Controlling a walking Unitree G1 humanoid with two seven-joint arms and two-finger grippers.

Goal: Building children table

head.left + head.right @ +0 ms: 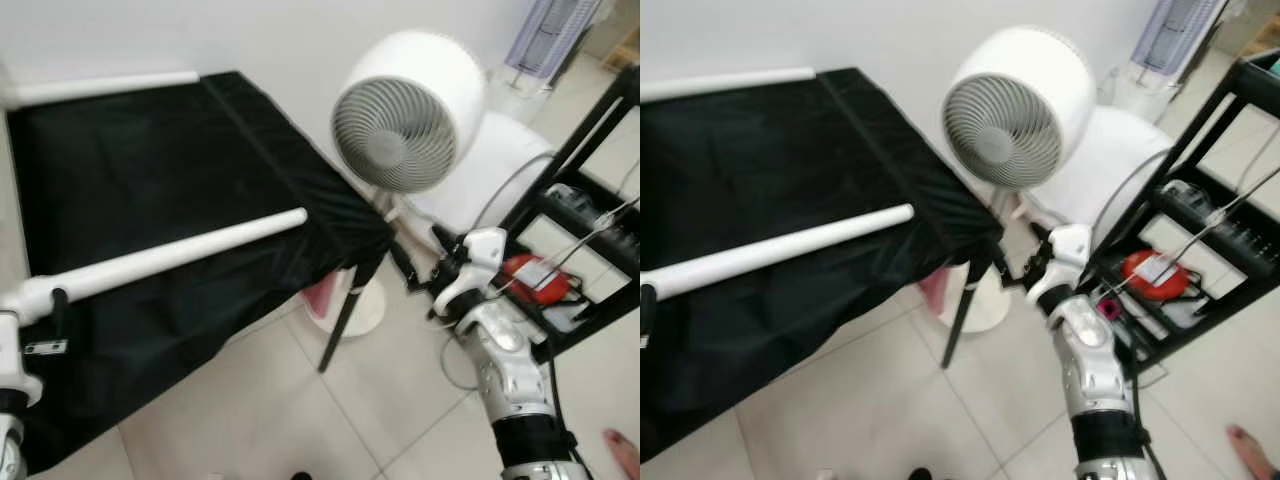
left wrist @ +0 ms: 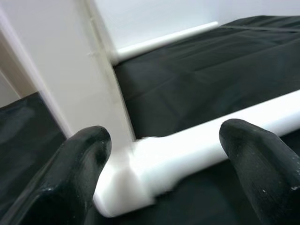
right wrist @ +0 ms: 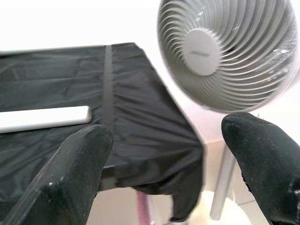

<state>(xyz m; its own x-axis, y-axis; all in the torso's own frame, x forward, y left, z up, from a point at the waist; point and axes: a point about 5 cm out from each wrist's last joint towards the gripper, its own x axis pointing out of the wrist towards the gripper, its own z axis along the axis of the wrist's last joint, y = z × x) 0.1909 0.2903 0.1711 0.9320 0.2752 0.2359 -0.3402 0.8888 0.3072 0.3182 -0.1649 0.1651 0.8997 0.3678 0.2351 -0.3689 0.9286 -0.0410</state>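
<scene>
A small grey mark sits on the hub of the white fan (image 3: pixel 225 51), too blurred to read, and no other writing can be made out. The left hand (image 2: pixel 164 173) has its two black fingers (image 2: pixel 70 178) spread wide apart, both on the near side of a white table leg (image 1: pixel 170 257) that lies across the worktop (image 1: pixel 150 160), which is draped in a black cloth; from the wrist view the leg passes beyond the fingertips near its thicker end, but whether they touch it cannot be told. That thicker end meets a white upright panel (image 2: pixel 70 70), possibly another part of the children's table. A second white table leg (image 1: pixel 110 87) lies along the far edge of the worktop against the wall. The right hand (image 3: pixel 168 173) is held out in the air beyond the worktop's near corner, its fingers well apart and holding nothing, pointed toward the draped corner and the fan. The fan stands on the tiled floor (image 1: pixel 270 400) just beside that corner. To the right is a black metal shelf rack (image 1: pixel 590 150) carrying cables and a red object (image 1: pixel 535 275).
</scene>
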